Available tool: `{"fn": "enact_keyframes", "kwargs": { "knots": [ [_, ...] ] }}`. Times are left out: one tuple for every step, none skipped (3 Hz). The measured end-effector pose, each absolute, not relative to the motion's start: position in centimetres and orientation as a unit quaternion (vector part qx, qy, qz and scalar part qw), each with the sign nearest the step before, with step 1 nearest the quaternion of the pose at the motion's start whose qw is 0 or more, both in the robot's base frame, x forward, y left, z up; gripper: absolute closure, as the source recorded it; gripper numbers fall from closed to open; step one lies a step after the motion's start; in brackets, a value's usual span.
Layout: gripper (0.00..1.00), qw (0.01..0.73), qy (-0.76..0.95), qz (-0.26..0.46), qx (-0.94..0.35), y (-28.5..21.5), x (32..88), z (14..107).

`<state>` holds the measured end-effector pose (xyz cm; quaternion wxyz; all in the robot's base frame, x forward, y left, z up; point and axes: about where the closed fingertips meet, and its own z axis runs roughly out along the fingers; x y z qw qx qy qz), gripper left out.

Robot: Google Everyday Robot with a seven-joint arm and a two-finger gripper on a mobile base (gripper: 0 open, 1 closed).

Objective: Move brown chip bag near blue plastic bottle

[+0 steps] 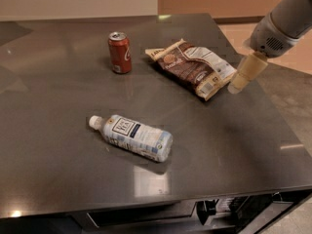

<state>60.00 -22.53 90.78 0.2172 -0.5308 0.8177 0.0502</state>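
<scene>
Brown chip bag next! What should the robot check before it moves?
1. Brown chip bag lies flat on the table, nothing on top: ok.
2. Gripper hangs by the bag's right edge: ok.
3. Gripper touching the bag: cannot tell.
4. Blue plastic bottle in view, lying on its side: ok.
5. Bag near the bottle: not ok, not yet.
6. Red soda can stands off the way between them: ok.
</scene>
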Motion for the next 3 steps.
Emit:
{"fn": "enact_keyframes", "kwargs": {
  "knots": [
    [0.00,0.215,0.821,0.071,-0.524,-23.1,63.1,89.2],
    [0.00,0.210,0.829,0.085,-0.512,-22.7,65.3,87.5],
    [0.00,0.206,0.836,0.093,-0.500,-21.9,66.5,86.3]
  ]
}}
